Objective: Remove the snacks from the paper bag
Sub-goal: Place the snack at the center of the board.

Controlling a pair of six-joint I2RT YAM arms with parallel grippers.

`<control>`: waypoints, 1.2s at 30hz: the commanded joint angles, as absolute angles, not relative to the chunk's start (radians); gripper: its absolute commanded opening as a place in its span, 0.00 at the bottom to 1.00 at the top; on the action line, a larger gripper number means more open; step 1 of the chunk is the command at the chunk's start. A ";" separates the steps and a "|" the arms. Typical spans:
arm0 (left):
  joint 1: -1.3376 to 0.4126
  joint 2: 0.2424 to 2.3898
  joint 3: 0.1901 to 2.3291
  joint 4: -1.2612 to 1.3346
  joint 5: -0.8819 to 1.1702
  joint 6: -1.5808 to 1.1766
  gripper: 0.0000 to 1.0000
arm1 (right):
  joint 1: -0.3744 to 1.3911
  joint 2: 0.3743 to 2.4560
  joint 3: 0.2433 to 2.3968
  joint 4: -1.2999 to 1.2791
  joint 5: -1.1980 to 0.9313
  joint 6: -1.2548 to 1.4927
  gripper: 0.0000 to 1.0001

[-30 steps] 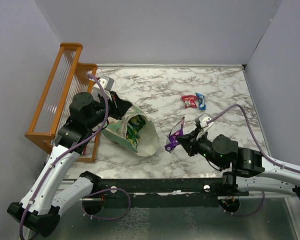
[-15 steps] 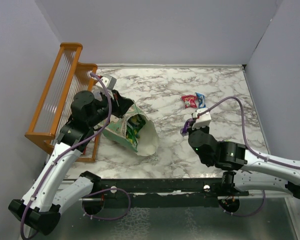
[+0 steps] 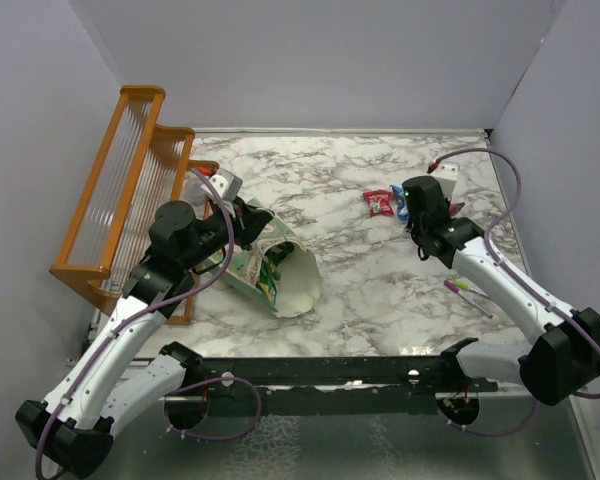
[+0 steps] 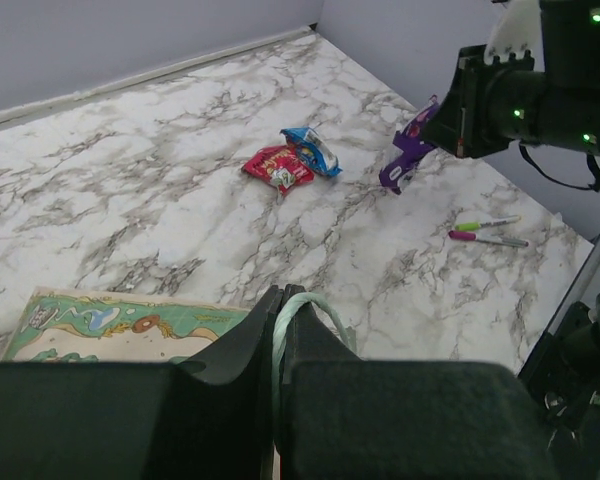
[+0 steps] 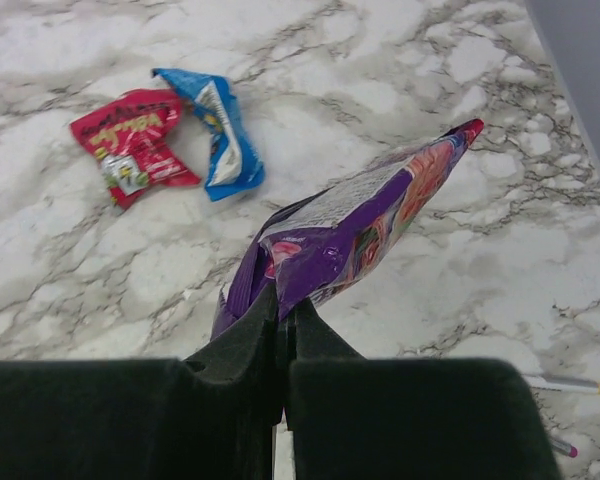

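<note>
The pale-green paper bag [image 3: 292,283] lies tipped on its side left of centre, mouth facing right, with green snacks [image 3: 270,262] showing inside. My left gripper [image 3: 250,222] is shut on the bag's thin loop handle [image 4: 305,305] at its upper rim. My right gripper [image 5: 283,318] is shut on a purple snack packet [image 5: 350,230] and holds it above the table at the right; the top view shows only its wrist [image 3: 422,195]. A red packet [image 3: 378,203] and a blue packet [image 3: 402,203] lie side by side just left of it.
An orange wooden rack [image 3: 120,200] stands along the left wall beside my left arm. Two thin pens [image 3: 467,292] lie near the right front of the marble table [image 3: 330,170], close under my right arm. Walls close the back and both sides.
My right arm has swung from the front centre out to the far right, carrying the purple packet. My left gripper and the bag have shifted slightly right.
</note>
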State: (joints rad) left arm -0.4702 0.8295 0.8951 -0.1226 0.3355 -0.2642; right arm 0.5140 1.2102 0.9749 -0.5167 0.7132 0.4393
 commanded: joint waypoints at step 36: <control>-0.600 0.699 0.792 -0.085 0.178 -0.108 0.00 | 0.238 1.783 1.405 -0.381 0.436 0.167 0.66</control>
State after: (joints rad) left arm -0.5980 0.7013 0.8013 -0.0982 0.1890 -0.1131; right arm 0.2356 1.8973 1.4181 -0.3660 0.5716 0.1215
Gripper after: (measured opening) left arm 0.019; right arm 0.544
